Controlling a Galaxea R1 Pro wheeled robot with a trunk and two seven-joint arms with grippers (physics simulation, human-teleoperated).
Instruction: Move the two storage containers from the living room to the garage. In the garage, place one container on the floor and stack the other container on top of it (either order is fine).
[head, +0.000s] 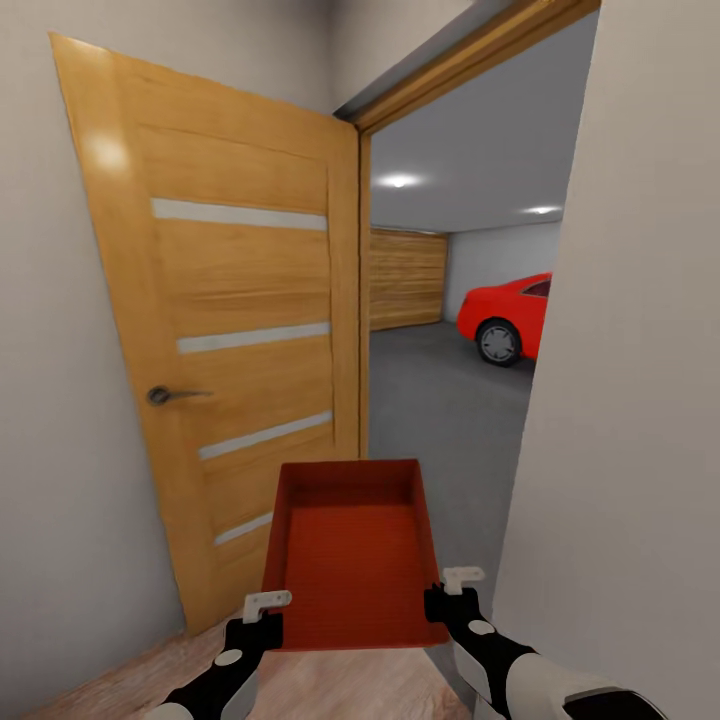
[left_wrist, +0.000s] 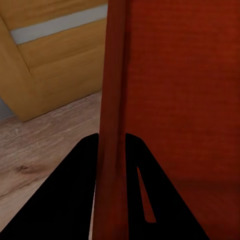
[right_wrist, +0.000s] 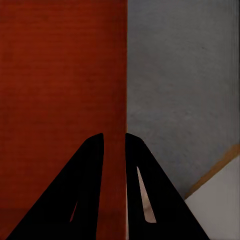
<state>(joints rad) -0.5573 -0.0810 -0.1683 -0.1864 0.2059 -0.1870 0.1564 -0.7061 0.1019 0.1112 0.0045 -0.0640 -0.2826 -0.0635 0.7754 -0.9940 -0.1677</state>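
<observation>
Head view: a red-orange storage container (head: 352, 555), carried between the left gripper (head: 262, 612) and right gripper (head: 452, 590), nears the garage doorway. Left wrist view: fingers (left_wrist: 75, 195) clamp its wall. Right wrist view: likewise clamped. Clipping the open door (head: 230, 340) could dislodge it.

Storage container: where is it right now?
In the head view the storage container is held low and centre between the left gripper and right gripper, each clamped on a side wall, just before the garage doorway beside the open wooden door.

The right claw (right_wrist: 114, 150) pinches the red-orange container's (right_wrist: 60, 85) wall between its black fingers (right_wrist: 85, 190), above grey concrete floor (right_wrist: 185, 90).
</observation>
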